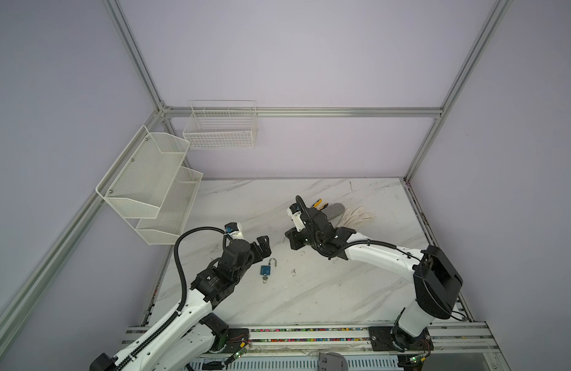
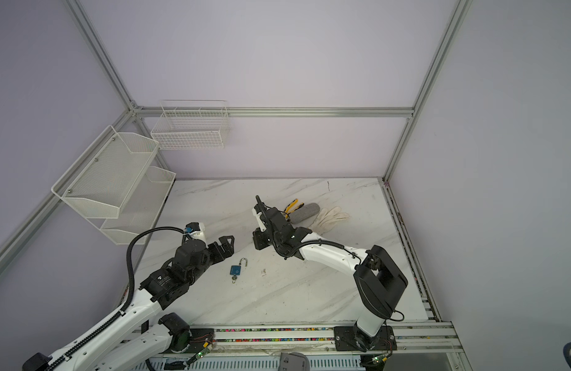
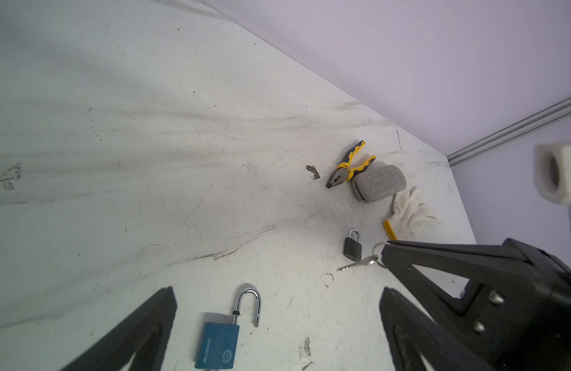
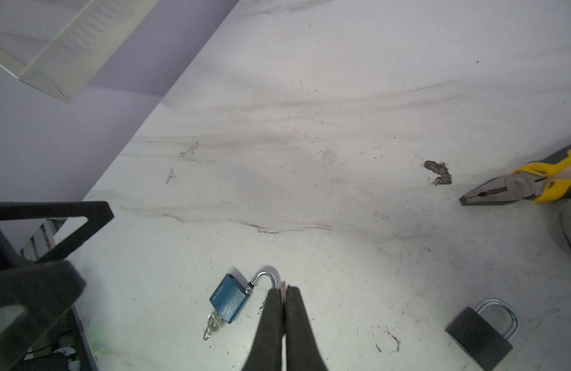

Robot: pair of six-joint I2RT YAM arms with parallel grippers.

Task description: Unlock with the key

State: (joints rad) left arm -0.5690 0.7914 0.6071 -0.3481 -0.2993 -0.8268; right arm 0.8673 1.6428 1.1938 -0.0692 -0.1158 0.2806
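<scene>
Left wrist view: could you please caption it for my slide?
Right gripper holds a key beside the black padlock; blue padlock lies open.

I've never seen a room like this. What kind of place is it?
Probably a robot lab's test booth. A left arm and a right arm are mounted at the edge of a marble-look table, a metal frame with plain walls closes it in, and a blue padlock and pliers lie on it.

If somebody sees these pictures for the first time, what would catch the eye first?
The blue padlock lies on the marble table, left of centre, shackle swung open, a key in its base. The right gripper is shut on a second key, beside a closed black padlock. Yellow-handled pliers lie farther back.
</scene>
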